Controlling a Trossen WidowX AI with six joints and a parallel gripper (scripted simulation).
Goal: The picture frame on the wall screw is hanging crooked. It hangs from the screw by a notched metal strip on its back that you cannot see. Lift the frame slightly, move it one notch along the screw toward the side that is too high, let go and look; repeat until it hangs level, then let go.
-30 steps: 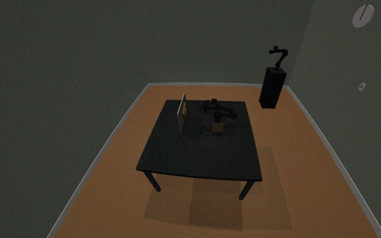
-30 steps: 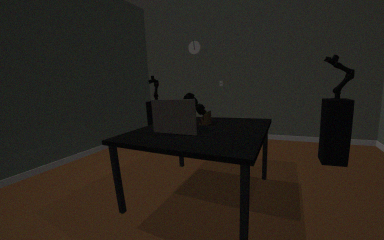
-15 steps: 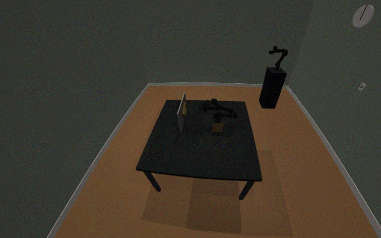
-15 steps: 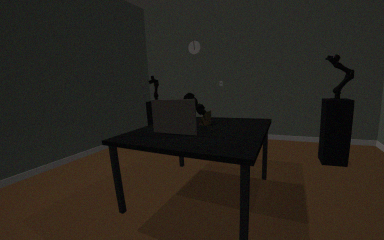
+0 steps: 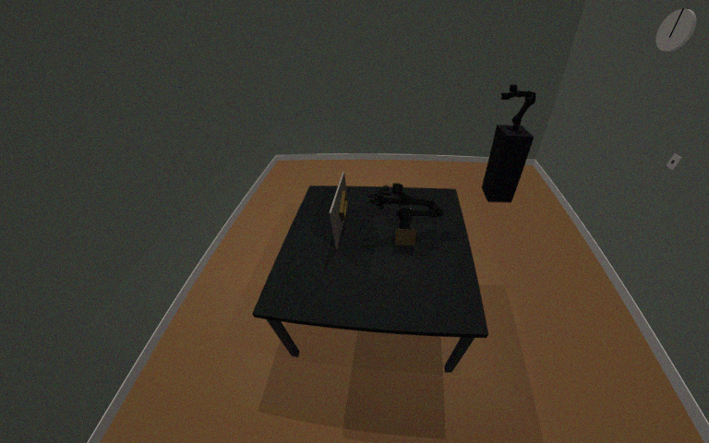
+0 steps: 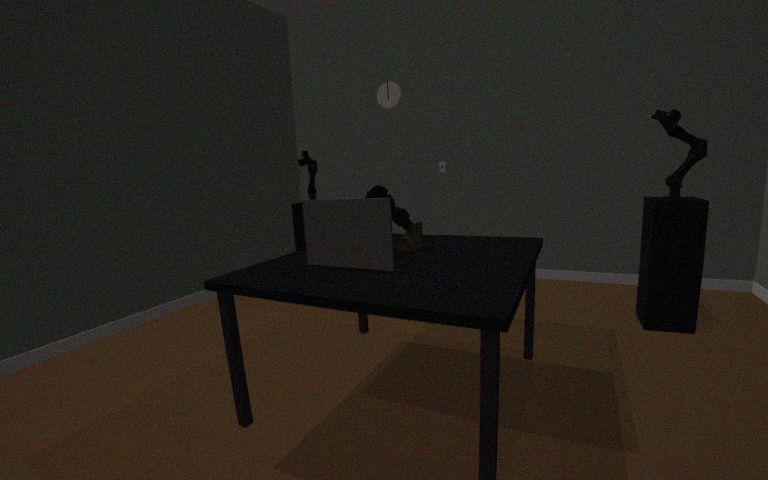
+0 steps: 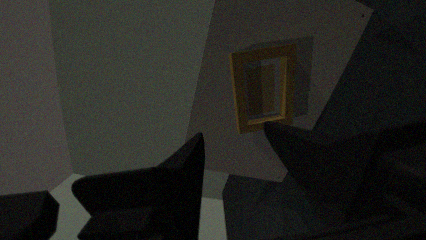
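Note:
The gold picture frame (image 5: 342, 206) (image 7: 240, 95) hangs on the pale panel (image 5: 336, 221) (image 6: 349, 231) (image 7: 332, 50). In the wrist view its sides are clearly turned against the panel's edges, so it hangs crooked; its lower end lies nearer the panel's right edge there. My gripper (image 5: 370, 200) (image 7: 233, 132) is open and empty. One fingertip overlaps the frame's lower bar in the wrist view, but the top view shows a gap between the fingers and the frame. The screw and notched strip are hidden. The exterior camera sees only the panel's back, which hides frame and gripper.
The panel stands upright on the dark table (image 5: 369, 296) (image 6: 465, 273). My arm's base stands by a tan block (image 5: 405, 236) (image 6: 412, 236). Another arm stands on a black pedestal (image 5: 507, 167), and a further one on a pedestal (image 6: 671, 261) at the right. The room is dim.

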